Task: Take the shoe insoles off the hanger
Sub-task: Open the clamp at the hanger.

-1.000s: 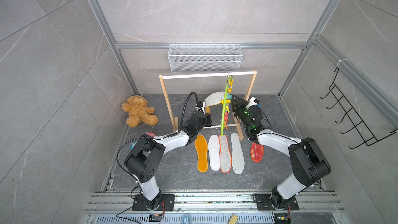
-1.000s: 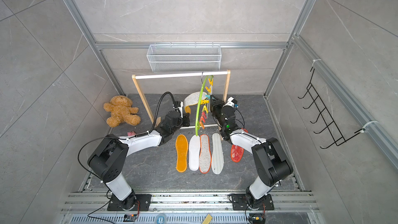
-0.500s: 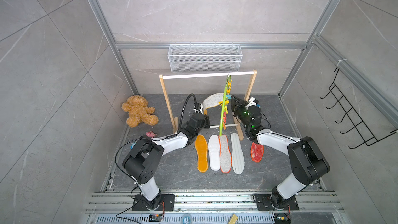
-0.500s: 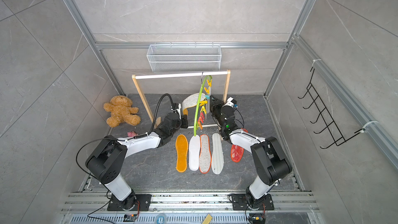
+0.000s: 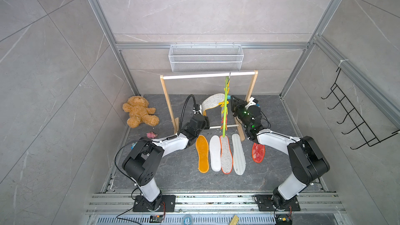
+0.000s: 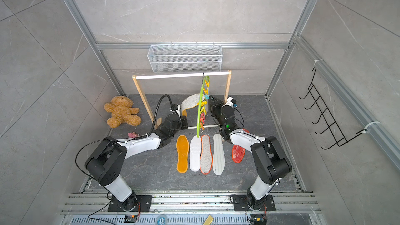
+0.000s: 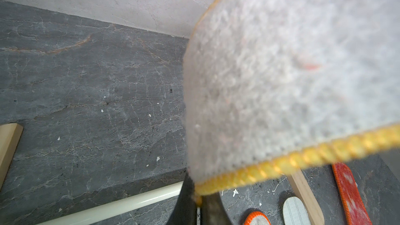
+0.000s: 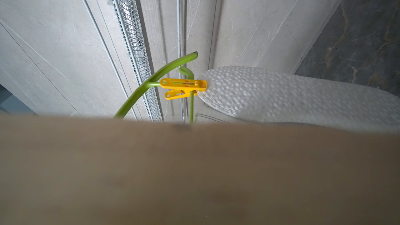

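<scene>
Pinching felt insole's (image 7: 281,72) yellow rim with left fingers (image 7: 186,200), left of hanger (image 5: 225,115); cannot tell whether right fingers (image 5: 234,102) spread.

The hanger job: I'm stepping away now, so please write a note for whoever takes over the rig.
Left tool: shut on the rim of the grey felt insole. Right tool: beside the hanger, by its clips; open or shut cannot be told.
The felt insole arches from the left tool to the hanger, its far end at the blue clip.
Done: five insoles lie on the floor: orange-yellow, white, orange-rimmed grey, pale striped, red mesh.
Left: free the felt insole; the hanger shows edge-on, so check for others.
</scene>
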Controlling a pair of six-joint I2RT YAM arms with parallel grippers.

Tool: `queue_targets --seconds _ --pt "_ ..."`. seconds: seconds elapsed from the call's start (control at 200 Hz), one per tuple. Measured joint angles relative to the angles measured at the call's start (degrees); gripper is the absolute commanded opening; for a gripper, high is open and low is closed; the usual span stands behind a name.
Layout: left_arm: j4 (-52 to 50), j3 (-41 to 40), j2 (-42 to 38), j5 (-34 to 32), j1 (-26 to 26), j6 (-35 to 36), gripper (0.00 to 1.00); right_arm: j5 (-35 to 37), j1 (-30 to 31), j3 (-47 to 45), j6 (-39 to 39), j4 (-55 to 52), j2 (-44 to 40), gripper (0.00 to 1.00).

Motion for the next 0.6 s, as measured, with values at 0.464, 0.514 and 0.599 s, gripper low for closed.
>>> queue_targets --seconds 0.464,0.514,0.599 --pt "-1.4 -3.0 -1.7 -2.7 0.9 -1.4 0.0 0.2 0.1 0.6 0.0 0.7 1.2 0.2" --pt "-1.5 -3.2 -1.9 -2.8 1.0 -1.5 0.0 0.2 0.3 0.9 0.0 0.7 1.4 0.2" --pt "-1.5 -3.5 -2.1 -3.0 1.1 -1.6 0.0 0.2 0.8 1.3 0.0 0.7 1.8 0.2"
